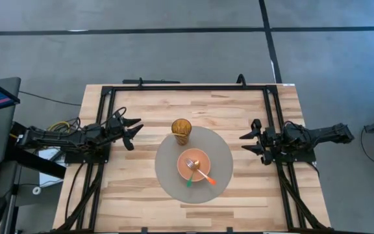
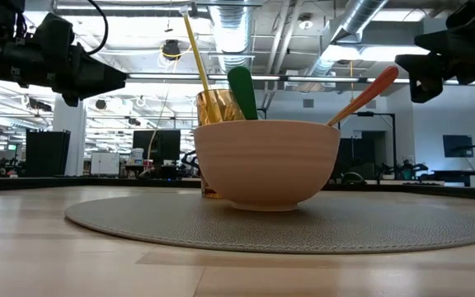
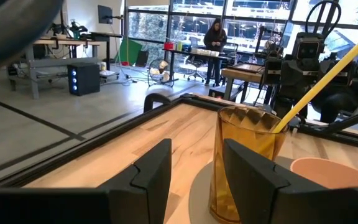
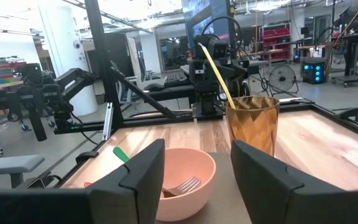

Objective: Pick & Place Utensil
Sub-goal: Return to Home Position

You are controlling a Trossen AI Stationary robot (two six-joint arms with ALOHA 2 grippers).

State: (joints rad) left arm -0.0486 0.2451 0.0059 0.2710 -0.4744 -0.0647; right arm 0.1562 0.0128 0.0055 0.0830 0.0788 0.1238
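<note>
A pink bowl (image 1: 197,167) sits on a round grey mat (image 1: 167,185) in the middle of the table. A green-handled utensil (image 1: 190,180) and an orange-handled fork (image 1: 208,177) lie in the bowl, handles leaning on its rim. An amber faceted cup (image 1: 181,132) stands on the mat's far left part with a thin yellow stick (image 2: 195,54) leaning out of it. My left gripper (image 1: 132,133) hovers open to the left of the cup. My right gripper (image 1: 249,142) hovers open at the mat's right edge.
A black metal frame (image 1: 187,87) runs along the table's far, left and right sides, and both arms reach in over it. Bare wooden tabletop (image 1: 141,195) lies around the mat on the near side. People and workbenches show in the room beyond.
</note>
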